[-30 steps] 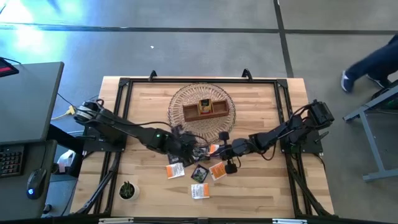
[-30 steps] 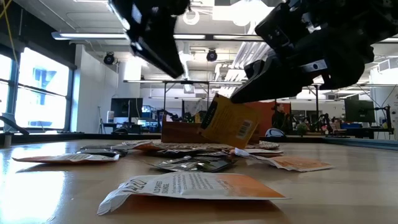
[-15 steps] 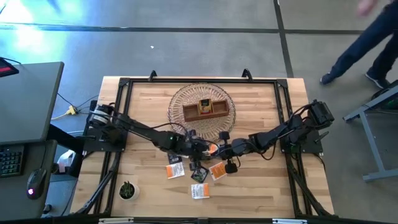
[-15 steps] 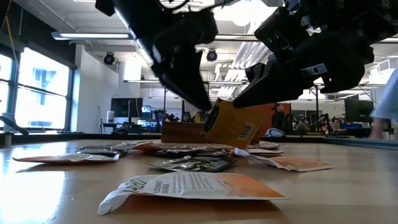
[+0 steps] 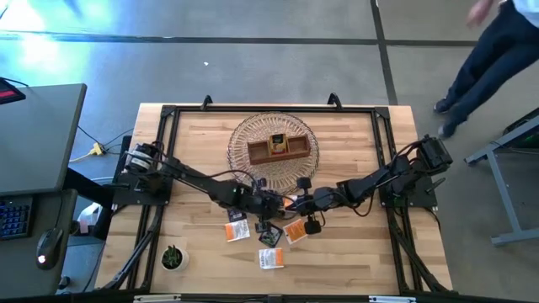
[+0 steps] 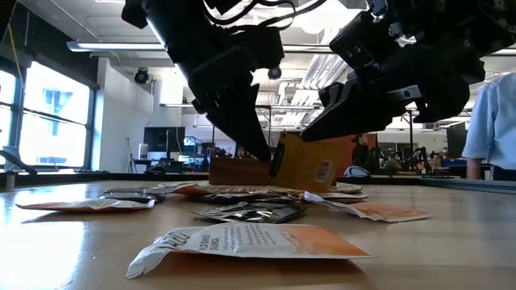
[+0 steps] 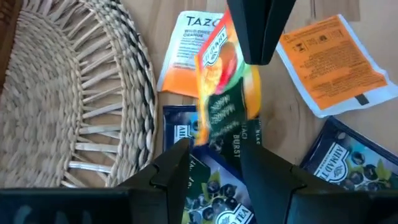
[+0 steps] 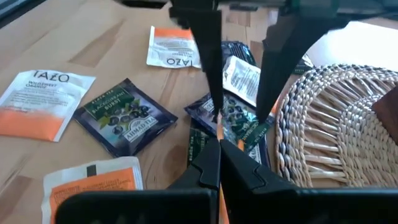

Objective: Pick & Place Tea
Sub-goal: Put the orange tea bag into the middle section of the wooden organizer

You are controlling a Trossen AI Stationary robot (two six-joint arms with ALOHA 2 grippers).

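Item: round woven wicker basket (image 5: 244, 135) held a wooden box with a yellow sachet in it, flat paper tea sachets (image 5: 271, 258) lay scattered; right gripper (image 8: 217, 163) pinched one orange sachet (image 6: 305, 163) (left gripper (image 7: 214, 167) parted around it).

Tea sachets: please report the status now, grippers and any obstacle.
Right gripper shut on orange sachet, held upright above the pile. Left gripper open, fingers either side of that sachet. Loose sachets beneath; wicker basket beside them.
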